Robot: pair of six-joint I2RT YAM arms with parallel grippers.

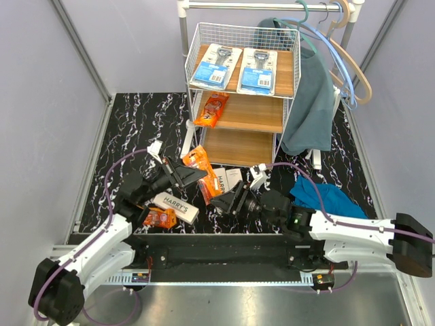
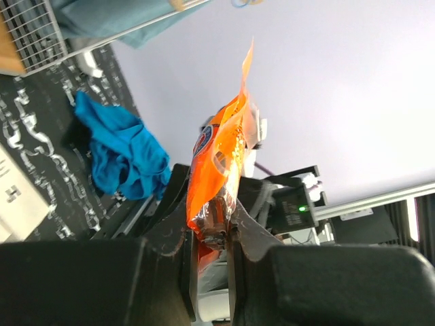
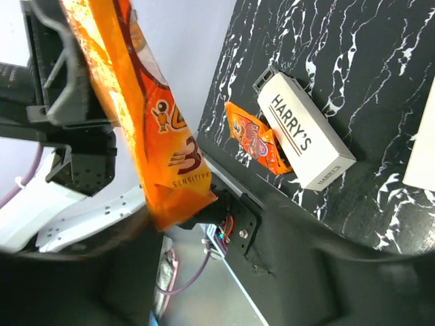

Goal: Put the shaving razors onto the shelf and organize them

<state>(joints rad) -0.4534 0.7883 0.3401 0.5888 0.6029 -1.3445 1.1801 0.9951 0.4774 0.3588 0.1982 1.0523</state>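
Orange bag (image 2: 219, 163) pinched about midway along its side between left gripper (image 2: 213, 238) jaws, lifted off table (image 1: 136, 129), short of shelf (image 1: 251, 114). Right gripper (image 1: 221, 202) just beside it (jaw state unclear).

The orange bag (image 3: 146, 136) runs off the top edge; the right fingers (image 3: 326, 272) are a dark blur.

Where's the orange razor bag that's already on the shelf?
Top view: the orange bag lies on the middle board of the shelf, at its left front edge, directly below the left blister card.
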